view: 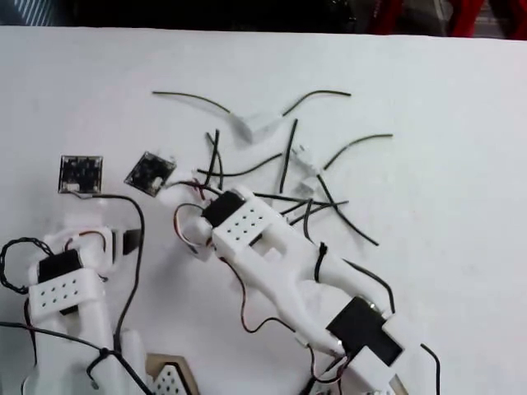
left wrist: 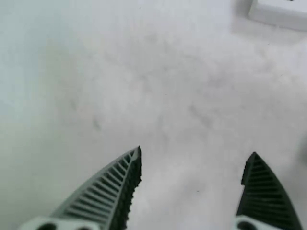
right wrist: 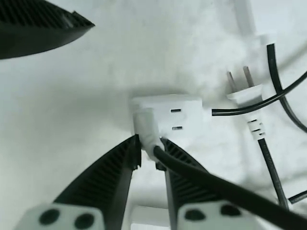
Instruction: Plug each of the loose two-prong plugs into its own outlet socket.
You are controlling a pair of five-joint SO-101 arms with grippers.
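- Overhead, the right arm (view: pixel 263 247) lies stretched across the white table (view: pixel 461 123) to its middle. The left arm (view: pixel 66 288) sits at the 8 o'clock corner, so the right one is plainly nearer the work.
- Loose plugs (view: pixel 255 126) with black cords lie tangled from 12 to 2 o'clock of the right arm's wrist. Two dark square boards (view: pixel 81 174) sit at its 9 o'clock. Past the table's 12 o'clock edge the room (view: pixel 206 12) is dark.
- Left wrist view: the left gripper (left wrist: pixel 196 153) is spread wide over bare table, with nothing between its fingers.
- Right wrist view: the right gripper (right wrist: pixel 149 143) pinches a white plug (right wrist: pixel 144 125). The plug's long axis runs along the fingers and its cord (right wrist: pixel 216 187) trails back. It is at the left end of the outlet block's top face; whether its prongs are seated I cannot tell. The coming push, I judge, goes straight ahead along that axis.
- A spare plug (right wrist: pixel 244 93) lies just beside the block, its prongs aimed past it.
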